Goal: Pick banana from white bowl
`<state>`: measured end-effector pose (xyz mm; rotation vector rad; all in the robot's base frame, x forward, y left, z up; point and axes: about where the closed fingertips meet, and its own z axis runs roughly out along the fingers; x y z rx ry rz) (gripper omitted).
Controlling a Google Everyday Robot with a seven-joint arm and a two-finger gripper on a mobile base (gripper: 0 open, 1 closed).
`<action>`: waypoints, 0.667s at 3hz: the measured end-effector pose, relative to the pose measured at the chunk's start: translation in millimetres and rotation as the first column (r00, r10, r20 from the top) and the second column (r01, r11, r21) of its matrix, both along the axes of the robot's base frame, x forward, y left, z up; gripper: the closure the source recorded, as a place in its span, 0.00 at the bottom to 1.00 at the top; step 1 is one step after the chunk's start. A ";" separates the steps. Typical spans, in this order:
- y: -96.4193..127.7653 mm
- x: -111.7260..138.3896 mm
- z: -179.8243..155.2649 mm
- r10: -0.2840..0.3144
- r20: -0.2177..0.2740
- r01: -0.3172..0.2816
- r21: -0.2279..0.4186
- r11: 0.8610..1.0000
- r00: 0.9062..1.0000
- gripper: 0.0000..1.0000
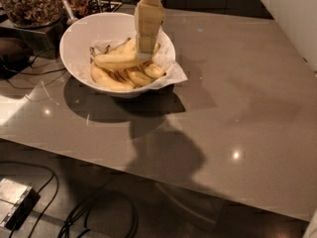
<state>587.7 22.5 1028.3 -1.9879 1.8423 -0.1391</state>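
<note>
Now, end effector (144, 52) above white bowl (89, 31).
Tip above right end of banana (116, 61), lying atop shorter bananas (133, 77) in bowl on counter (237, 98); cannot tell whether wide, narrow or gripping.

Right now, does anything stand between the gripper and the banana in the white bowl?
Nothing visible does. The gripper is over the white bowl, above one end of the banana. That banana lies on top of the shorter bananas, with nothing covering it.
</note>
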 end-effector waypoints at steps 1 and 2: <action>19.5 9.6 -24.2 0.048 -0.024 -0.048 -0.023 0.999 0.999 0.10; 32.8 20.9 -44.9 0.084 -0.055 -0.087 -0.047 0.995 0.995 0.22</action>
